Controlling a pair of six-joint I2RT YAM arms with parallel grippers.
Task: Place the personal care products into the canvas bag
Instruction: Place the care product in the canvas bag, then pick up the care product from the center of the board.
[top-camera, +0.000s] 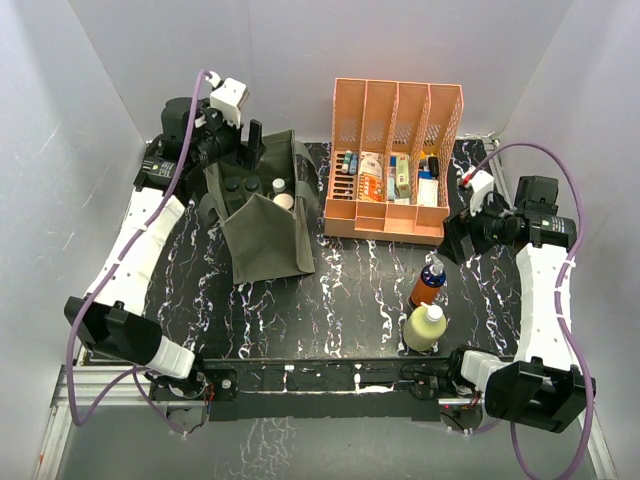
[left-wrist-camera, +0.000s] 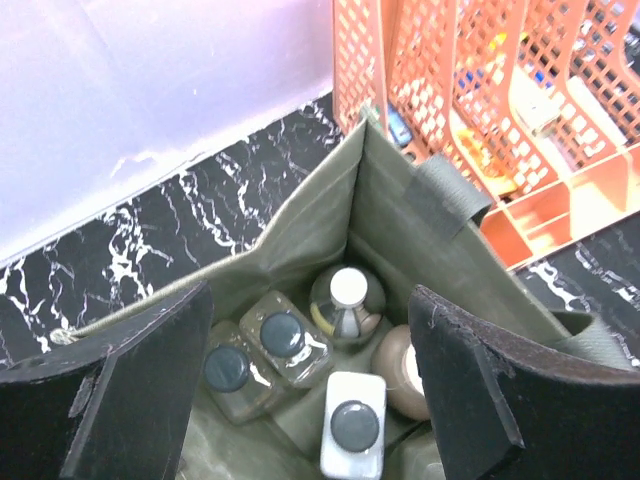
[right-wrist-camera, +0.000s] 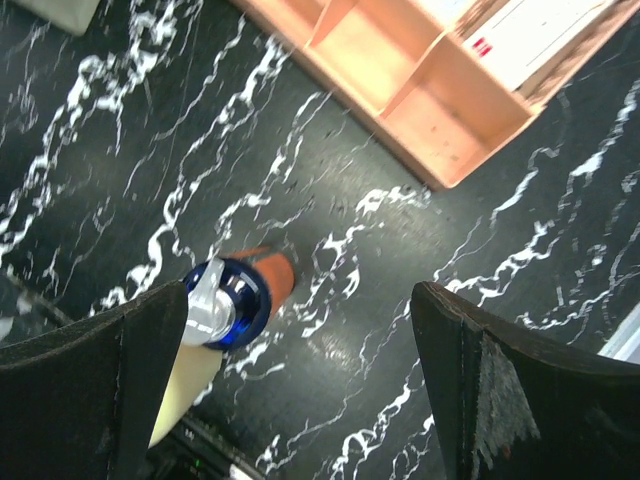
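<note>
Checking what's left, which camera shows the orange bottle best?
Top external: the orange bottle stands whole on the table. Right wrist shows it foreshortened, from above. Left wrist misses it.

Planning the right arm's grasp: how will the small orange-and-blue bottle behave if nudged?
The orange bottle stands upright and narrow, so a side nudge would probably tip it. Its round body would likely roll once down. The pale yellow bottle close beside it might get knocked too.
</note>
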